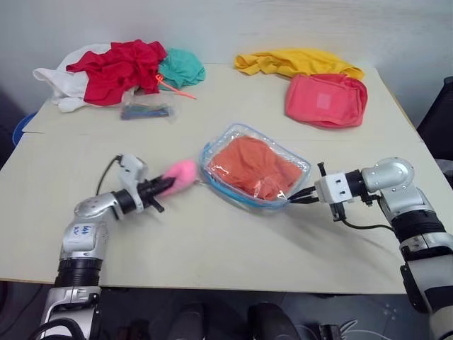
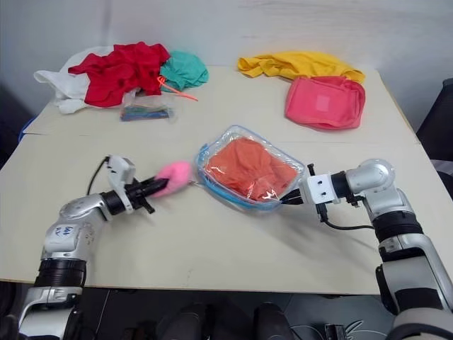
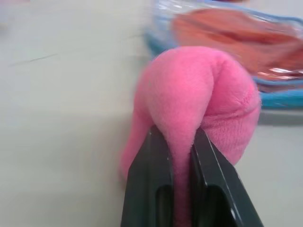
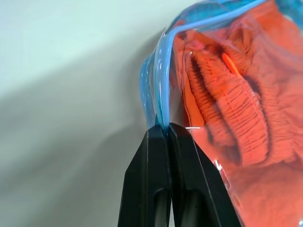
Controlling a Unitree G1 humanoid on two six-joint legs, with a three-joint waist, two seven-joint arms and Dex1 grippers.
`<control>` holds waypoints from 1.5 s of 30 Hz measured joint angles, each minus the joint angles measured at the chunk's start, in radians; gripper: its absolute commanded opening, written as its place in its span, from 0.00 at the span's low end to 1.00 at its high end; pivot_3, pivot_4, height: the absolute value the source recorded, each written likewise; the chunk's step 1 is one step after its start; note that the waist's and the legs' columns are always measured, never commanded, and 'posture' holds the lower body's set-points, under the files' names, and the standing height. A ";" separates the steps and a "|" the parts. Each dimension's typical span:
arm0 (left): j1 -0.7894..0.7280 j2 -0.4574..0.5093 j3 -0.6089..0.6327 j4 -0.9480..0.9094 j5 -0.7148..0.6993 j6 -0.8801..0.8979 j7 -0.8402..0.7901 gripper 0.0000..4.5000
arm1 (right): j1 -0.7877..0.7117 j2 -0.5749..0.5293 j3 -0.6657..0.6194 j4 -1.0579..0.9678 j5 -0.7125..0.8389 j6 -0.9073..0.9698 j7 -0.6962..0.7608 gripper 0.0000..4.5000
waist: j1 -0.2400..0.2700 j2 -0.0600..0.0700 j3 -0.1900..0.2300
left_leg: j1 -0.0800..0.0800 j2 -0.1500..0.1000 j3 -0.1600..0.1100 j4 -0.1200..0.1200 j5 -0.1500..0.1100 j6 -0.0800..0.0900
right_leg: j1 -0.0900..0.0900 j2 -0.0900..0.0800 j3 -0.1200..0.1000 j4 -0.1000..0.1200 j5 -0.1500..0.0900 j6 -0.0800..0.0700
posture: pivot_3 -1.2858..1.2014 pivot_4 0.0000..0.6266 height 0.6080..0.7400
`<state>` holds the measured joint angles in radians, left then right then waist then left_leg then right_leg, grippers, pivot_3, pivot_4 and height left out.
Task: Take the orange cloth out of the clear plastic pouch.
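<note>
1. Head views: the pouch [image 1: 255, 167] lies flat near the middle of the surface [image 1: 212, 234], with the orange cloth [image 1: 253, 164] inside it. The left end effector [image 1: 164, 186] is clamped on the pink charm [image 1: 180, 176] at the pouch's left end. The right end effector [image 1: 303, 195] pinches the pouch's near right corner. Red [image 1: 117, 67] and yellow [image 1: 297, 62] cloths and a pink-red fabric pouch [image 1: 325, 99] lie well apart at the far side.

2. Left wrist view: the fingers [image 3: 149, 189] are narrow, squeezing a fold of the charm [image 3: 199, 94]. The blue zipper edge [image 3: 279, 99] runs just behind it.

3. Right wrist view: the fingers [image 4: 147, 179] are closed tight on the blue edging [image 4: 158, 85], the cloth [image 4: 227, 104] just beside them under the plastic.

4. Judgement: the step in hand is unzipping. To do it well, pull the charm along the line of the zipper, low and steady, while the right end effector anchors the corner so the pouch stays taut and does not slide. The charm is soft, so a jerk could slip it free.
</note>
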<state>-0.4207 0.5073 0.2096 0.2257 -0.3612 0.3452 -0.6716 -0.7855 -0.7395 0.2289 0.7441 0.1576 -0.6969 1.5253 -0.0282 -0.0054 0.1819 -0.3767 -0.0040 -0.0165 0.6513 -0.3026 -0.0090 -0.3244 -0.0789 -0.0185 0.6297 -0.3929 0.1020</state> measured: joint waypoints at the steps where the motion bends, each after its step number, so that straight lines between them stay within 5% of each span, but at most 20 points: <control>1: -0.009 -0.014 0.017 0.008 0.000 -0.004 0.028 0.00 | 0.003 0.000 -0.001 -0.001 0.013 -0.002 0.004 0.00 | 0.001 0.000 0.000 | 0.000 0.000 0.000 0.000 0.000 0.000 | 0.000 0.000 0.000 0.000 0.000 0.000 | 0.52 0.24 1.00; 8: 0.003 -0.056 0.023 0.008 0.004 -0.017 0.095 0.00 | 0.055 0.001 0.000 -0.018 0.071 0.035 0.009 0.00 | 0.003 0.000 0.000 | 0.000 0.000 0.000 0.000 0.000 0.000 | 0.000 0.000 -0.001 0.000 0.000 0.000 | 0.52 0.24 1.00; 9: 0.015 -0.056 0.023 -0.001 0.005 -0.017 0.095 0.08 | 0.063 0.002 -0.001 -0.027 0.081 0.063 0.008 0.00 | 0.003 0.000 0.000 | 0.000 0.000 0.000 0.000 0.000 0.000 | 0.000 0.000 -0.001 0.001 0.000 0.000 | 0.52 0.24 1.00; 13: 0.068 -0.029 0.019 -0.066 0.000 0.016 0.076 0.34 | 0.115 0.002 -0.018 -0.094 0.127 0.178 0.006 0.21 | 0.001 0.000 0.000 | 0.000 0.000 0.000 0.000 0.000 0.000 | 0.000 0.000 0.000 0.003 0.000 0.000 | 0.52 0.24 1.00; 17: 0.097 0.048 0.046 -0.067 0.005 -0.032 0.035 0.62 | 0.210 -0.048 -0.074 -0.216 0.180 0.290 0.002 0.52 | 0.004 0.000 0.000 | 0.000 0.000 0.000 0.000 0.000 0.000 | 0.000 0.000 0.000 0.002 0.000 0.000 | 0.52 0.24 1.00; 19: 0.094 0.096 0.057 -0.047 0.003 -0.123 -0.044 0.62 | 0.301 -0.099 -0.133 -0.330 0.229 0.375 -0.012 0.67 | 0.008 0.000 0.000 | 0.000 0.000 0.000 -0.001 0.000 0.000 | 0.000 -0.001 -0.001 -0.002 0.000 0.000 | 0.52 0.24 1.00; 23: 0.003 0.206 0.091 0.019 -0.006 -0.281 -0.208 0.81 | 0.525 -0.197 -0.283 -0.594 0.346 0.584 -0.081 0.96 | 0.032 0.000 0.000 | -0.001 0.000 -0.002 -0.001 -0.001 -0.001 | 0.000 -0.001 -0.003 -0.003 0.000 0.000 | 0.52 0.24 1.00; 26: -0.149 0.259 0.018 0.039 0.028 -0.413 -0.350 1.00 | 0.701 -0.208 -0.382 -0.825 0.421 0.713 -0.167 1.00 | 0.050 0.000 0.000 | -0.001 -0.001 0.000 0.000 -0.001 -0.001 | 0.002 -0.001 -0.001 -0.003 0.000 0.000 | 0.52 0.24 1.00; 32: -0.287 0.152 -0.277 0.179 0.197 -0.718 -0.568 1.00 | 0.821 -0.124 -0.418 -1.091 0.471 0.849 -0.358 1.00 | 0.050 0.000 0.000 | -0.001 -0.001 0.001 0.000 -0.001 0.000 | 0.000 0.001 -0.003 -0.002 0.000 0.000 | 0.52 0.24 1.00; 40: -0.477 -0.005 -0.449 0.537 0.432 -1.033 -0.481 1.00 | 0.929 -0.012 -0.370 -1.274 0.457 0.922 -0.531 1.00 | 0.050 -0.003 0.002 | -0.004 -0.001 0.003 0.002 -0.001 0.001 | -0.004 0.001 -0.007 0.005 0.000 0.001 | 0.52 0.24 1.00; 45: -0.535 -0.043 -0.470 0.701 0.526 -1.110 -0.361 0.74 | 0.960 0.001 -0.365 -1.306 0.440 0.928 -0.571 1.00 | 0.050 -0.007 0.004 | -0.005 -0.001 0.002 0.004 -0.001 0.001 | -0.004 0.001 -0.007 0.008 0.000 0.001 | 0.52 0.24 1.00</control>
<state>-0.9560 0.4646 -0.2603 0.9262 0.1651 -0.7647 -1.0327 0.1746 -0.7382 -0.1361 -0.5620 0.5972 0.2306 0.9547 0.0216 -0.0122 0.1861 -0.3813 -0.0054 -0.0141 0.6558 -0.3037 -0.0079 -0.3288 -0.0777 -0.0254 0.6375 -0.3926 0.1028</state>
